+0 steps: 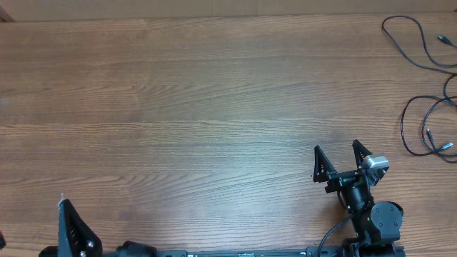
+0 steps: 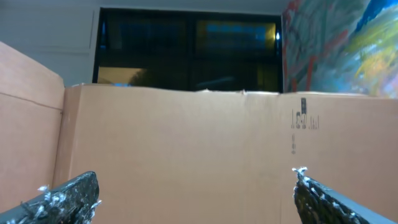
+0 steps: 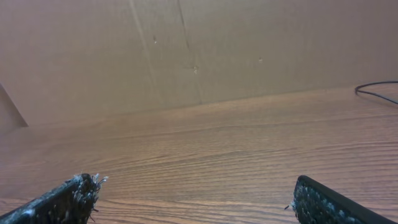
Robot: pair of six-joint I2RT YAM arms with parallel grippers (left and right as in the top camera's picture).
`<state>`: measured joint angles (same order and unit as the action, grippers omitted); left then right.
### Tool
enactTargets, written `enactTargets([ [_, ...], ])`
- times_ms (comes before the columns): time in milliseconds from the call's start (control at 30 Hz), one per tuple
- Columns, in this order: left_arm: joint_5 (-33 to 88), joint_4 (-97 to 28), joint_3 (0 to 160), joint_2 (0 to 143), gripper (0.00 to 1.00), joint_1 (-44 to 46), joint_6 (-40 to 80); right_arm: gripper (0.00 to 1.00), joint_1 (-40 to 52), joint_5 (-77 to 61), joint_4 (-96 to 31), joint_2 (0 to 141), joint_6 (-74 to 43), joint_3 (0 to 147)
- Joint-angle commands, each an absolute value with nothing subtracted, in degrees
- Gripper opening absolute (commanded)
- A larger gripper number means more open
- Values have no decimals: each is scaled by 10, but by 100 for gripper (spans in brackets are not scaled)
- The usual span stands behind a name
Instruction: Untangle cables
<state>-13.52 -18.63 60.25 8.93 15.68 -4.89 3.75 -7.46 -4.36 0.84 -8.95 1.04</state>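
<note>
Thin black cables lie at the far right of the wooden table in the overhead view. One cable (image 1: 408, 39) curves near the top right corner. Another cable (image 1: 410, 128) loops below it, with small silvery plug tips (image 1: 444, 146). A short black stretch of cable (image 3: 376, 89) shows at the right edge of the right wrist view. My right gripper (image 1: 335, 150) is open and empty, well left of and nearer than the loops; it also shows in the right wrist view (image 3: 196, 193). My left gripper (image 2: 196, 186) is open and empty, raised and facing a cardboard wall; only one finger (image 1: 68, 214) shows overhead.
A cardboard wall (image 2: 186, 143) stands behind the table, seen in both wrist views (image 3: 199, 50). The wooden tabletop (image 1: 200, 114) runs wide to the left and middle. The arm bases sit along the near edge.
</note>
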Motion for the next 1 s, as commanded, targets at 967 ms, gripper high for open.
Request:
enactTargets([
  [967,-63,403,387,59,100,67,-20,100,37,-71,-42,2,-85,5],
])
